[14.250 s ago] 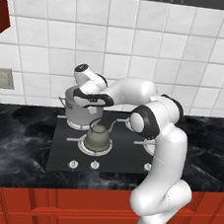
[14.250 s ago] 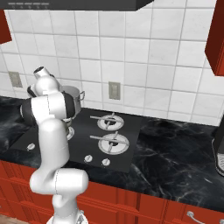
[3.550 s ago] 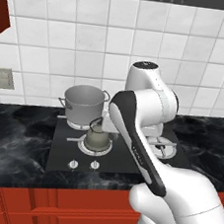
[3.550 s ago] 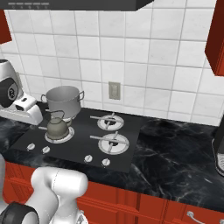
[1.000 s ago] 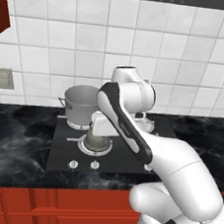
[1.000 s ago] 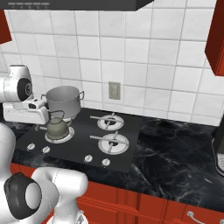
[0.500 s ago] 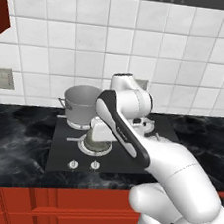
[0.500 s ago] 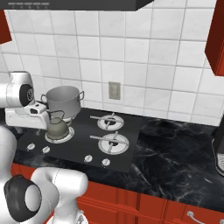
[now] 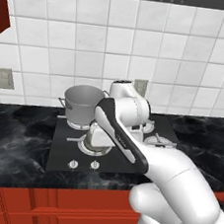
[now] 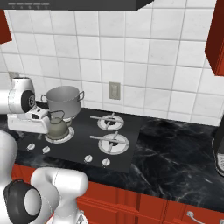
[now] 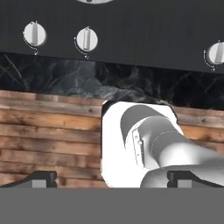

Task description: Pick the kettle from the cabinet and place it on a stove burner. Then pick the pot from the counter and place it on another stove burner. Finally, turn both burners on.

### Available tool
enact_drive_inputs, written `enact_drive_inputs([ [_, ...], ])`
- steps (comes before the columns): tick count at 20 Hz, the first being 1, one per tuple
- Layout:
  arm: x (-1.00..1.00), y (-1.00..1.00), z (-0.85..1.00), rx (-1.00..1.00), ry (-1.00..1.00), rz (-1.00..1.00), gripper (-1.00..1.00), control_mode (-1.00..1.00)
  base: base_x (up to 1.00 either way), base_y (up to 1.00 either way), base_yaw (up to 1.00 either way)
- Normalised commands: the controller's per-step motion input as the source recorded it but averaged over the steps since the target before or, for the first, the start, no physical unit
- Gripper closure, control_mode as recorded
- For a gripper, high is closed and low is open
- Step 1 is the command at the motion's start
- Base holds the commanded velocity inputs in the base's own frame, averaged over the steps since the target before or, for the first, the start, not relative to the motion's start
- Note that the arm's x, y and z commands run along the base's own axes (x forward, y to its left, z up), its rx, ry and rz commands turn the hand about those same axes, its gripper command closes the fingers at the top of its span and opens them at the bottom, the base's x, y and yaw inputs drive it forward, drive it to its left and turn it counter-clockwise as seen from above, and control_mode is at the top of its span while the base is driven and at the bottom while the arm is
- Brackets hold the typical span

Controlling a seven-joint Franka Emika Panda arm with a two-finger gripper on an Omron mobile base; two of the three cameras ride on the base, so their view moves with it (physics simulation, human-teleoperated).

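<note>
The gripper (image 11: 112,179) has its jaws spread wide and released, holding nothing; its two dark tips stand well apart in the hand view, above wooden floor. The pot (image 10: 64,100) (wide, grey, two loop handles) sits on the rear left burner. Just in front, the squat grey-green kettle (image 10: 56,124) rests on the front left burner (image 10: 59,135). White knobs (image 11: 86,39) line the cooktop's edge beside the black veined desk (image 10: 175,164).

White square wall tiles (image 9: 93,37) back the kitchen, bearing a grey wall socket (image 10: 114,91). Red lower drawers with silver handles (image 9: 48,205) stand over a brown wooden plank floor (image 11: 48,140).
</note>
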Motion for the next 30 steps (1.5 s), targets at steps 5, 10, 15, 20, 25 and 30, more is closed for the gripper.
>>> enact_drive_inputs([
  [5, 0.0, 0.01, -0.23, 0.0, -0.06, -0.04, -1.0, -1.0, 0.0, 0.0, 0.0],
  [10, 0.0, 0.0, -0.23, 0.0, -0.05, -0.04, -1.0, -1.0, 0.0, 0.0, 0.0],
  [15, 0.02, 0.02, -0.16, 0.0, -0.02, -0.04, -1.0, -1.0, 0.0, 0.0, 0.0],
  [20, 0.04, 0.07, -0.16, 0.0, -0.04, -0.03, -1.0, -1.0, 0.0, 0.0, 0.0],
  [25, 0.03, 0.06, -0.16, 0.0, -0.07, -0.02, -1.0, -1.0, 0.0, 0.0, 0.0],
  [30, 0.06, 0.0, -0.17, 0.0, -0.08, -0.01, -1.0, -1.0, 0.0, 0.0, 0.0],
])
